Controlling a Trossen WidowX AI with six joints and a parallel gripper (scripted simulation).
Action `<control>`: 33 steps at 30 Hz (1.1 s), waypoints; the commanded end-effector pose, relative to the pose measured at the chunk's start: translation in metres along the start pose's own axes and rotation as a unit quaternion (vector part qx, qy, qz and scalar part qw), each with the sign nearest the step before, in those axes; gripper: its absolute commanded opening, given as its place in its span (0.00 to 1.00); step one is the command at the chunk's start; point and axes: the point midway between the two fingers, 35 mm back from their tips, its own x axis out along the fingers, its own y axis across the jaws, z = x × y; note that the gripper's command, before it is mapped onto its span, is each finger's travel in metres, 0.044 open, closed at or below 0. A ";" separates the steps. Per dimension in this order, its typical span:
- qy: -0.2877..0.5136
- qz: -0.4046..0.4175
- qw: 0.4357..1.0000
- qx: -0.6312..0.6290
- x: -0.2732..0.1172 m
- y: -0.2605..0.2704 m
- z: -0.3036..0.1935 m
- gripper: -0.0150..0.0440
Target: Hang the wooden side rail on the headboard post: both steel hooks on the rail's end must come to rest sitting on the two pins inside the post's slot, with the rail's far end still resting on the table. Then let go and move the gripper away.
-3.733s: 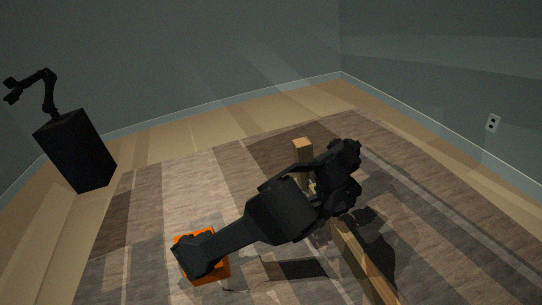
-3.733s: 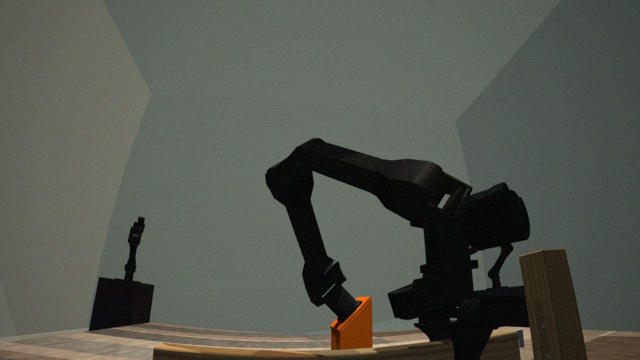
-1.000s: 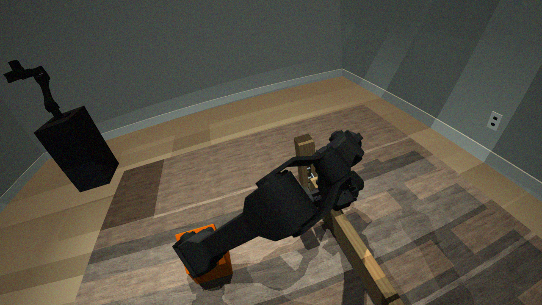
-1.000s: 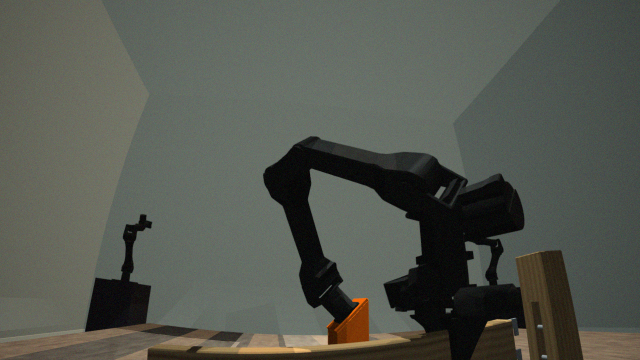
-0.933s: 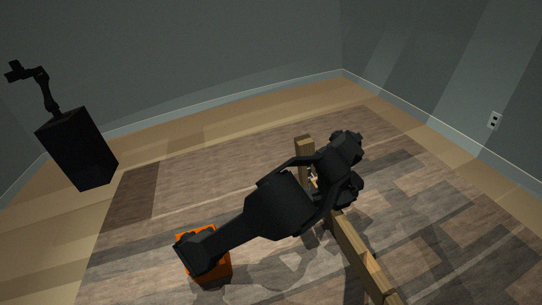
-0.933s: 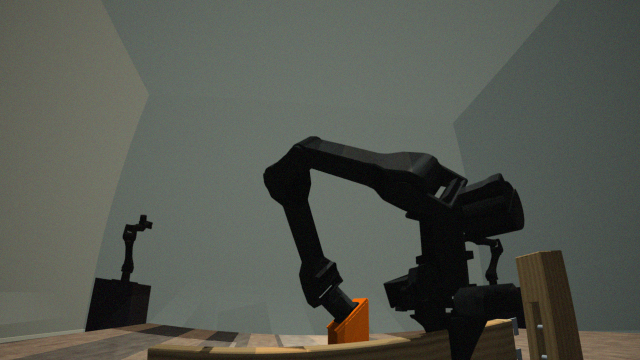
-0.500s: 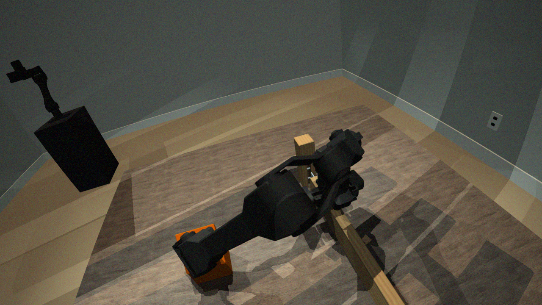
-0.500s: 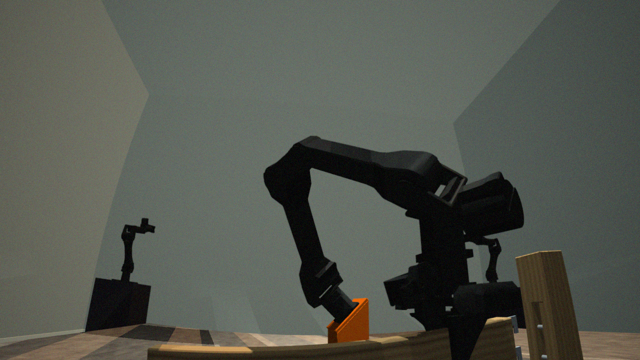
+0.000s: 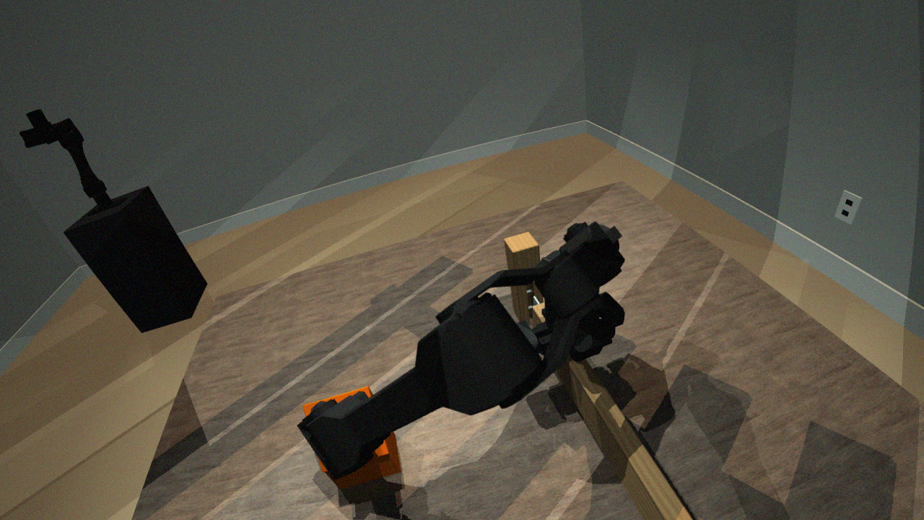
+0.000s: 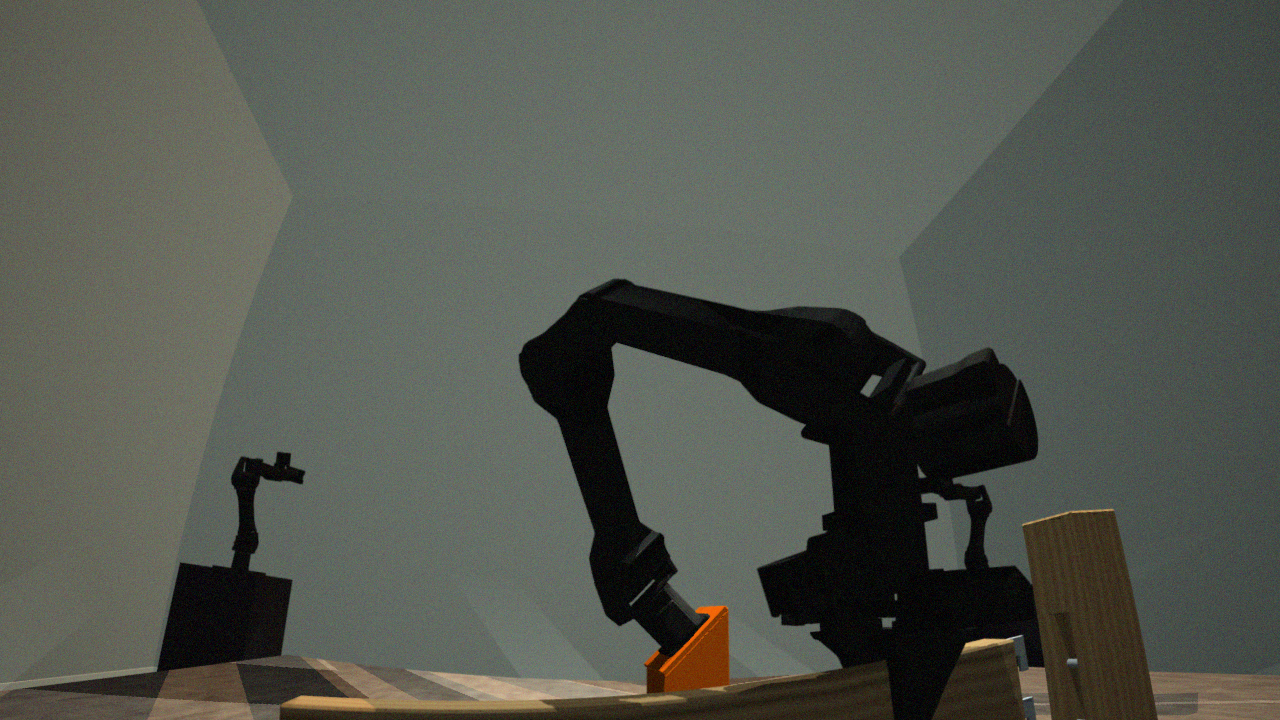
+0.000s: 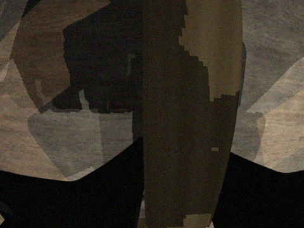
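The wooden rail [image 9: 607,420] [image 10: 760,702] [image 11: 190,126] is in your pincer [image 9: 563,352] [image 10: 921,685] [image 11: 169,142], whose fingers are closed on it near the hook end. In the exterior view its steel hooks [image 9: 536,301] [image 10: 1018,651] face the upright post [image 9: 522,252] [image 10: 1083,582] and stand just short of it, with a pin [image 10: 1071,662] showing in the slot. You can't tell whether the far end rests on the counter [image 9: 362,310] [image 10: 1239,689] [image 11: 278,63]. You look to be on the lining-up step, not yet hung. Next, you probably need to square the hooks to the slot, ease them in above the pins, then lower until both seat; only then let go.
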 end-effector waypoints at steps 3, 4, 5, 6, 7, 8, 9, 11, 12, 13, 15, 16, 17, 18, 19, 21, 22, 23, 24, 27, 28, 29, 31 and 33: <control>0.003 0.009 1.000 0.003 -0.008 0.003 0.000 0.25; 0.003 0.009 1.000 0.003 -0.008 0.003 0.000 0.25; 0.003 0.009 1.000 0.003 -0.009 0.003 0.000 0.25; 0.003 0.009 1.000 0.003 -0.009 0.003 0.000 0.25; 0.003 0.009 1.000 0.003 -0.009 0.003 0.000 0.25; 0.003 0.009 1.000 0.003 -0.009 0.003 0.000 0.25; 0.003 0.009 1.000 0.003 -0.009 0.003 0.000 0.25; 0.003 0.009 1.000 0.003 -0.010 0.003 0.000 0.25; 0.003 0.009 1.000 0.003 -0.010 0.003 0.000 0.25; 0.003 0.009 1.000 0.003 -0.010 0.003 0.000 0.25; 0.003 0.009 1.000 0.003 -0.010 0.003 0.000 0.25; 0.003 0.009 1.000 0.003 -0.010 0.003 0.000 0.25; 0.003 0.009 1.000 0.003 -0.011 0.003 0.000 0.25; 0.003 0.009 1.000 0.003 -0.011 0.003 0.000 0.25; 0.003 0.009 1.000 0.003 -0.011 0.003 0.000 0.25; 0.003 0.009 1.000 0.003 -0.011 0.003 0.000 0.25; 0.003 0.009 1.000 0.003 -0.011 0.003 -0.001 0.25; 0.003 0.009 1.000 0.003 -0.011 0.003 -0.001 0.25; 0.003 0.009 1.000 0.003 -0.011 0.003 -0.001 0.25; 0.003 0.009 1.000 0.003 -0.011 0.004 -0.001 0.25; 0.003 0.009 1.000 0.003 -0.011 0.004 -0.001 0.25; 0.003 0.009 1.000 0.003 -0.010 0.004 -0.001 0.25; 0.003 0.009 1.000 0.003 -0.010 0.004 -0.001 0.25; 0.003 0.009 1.000 0.003 -0.010 0.004 -0.002 0.25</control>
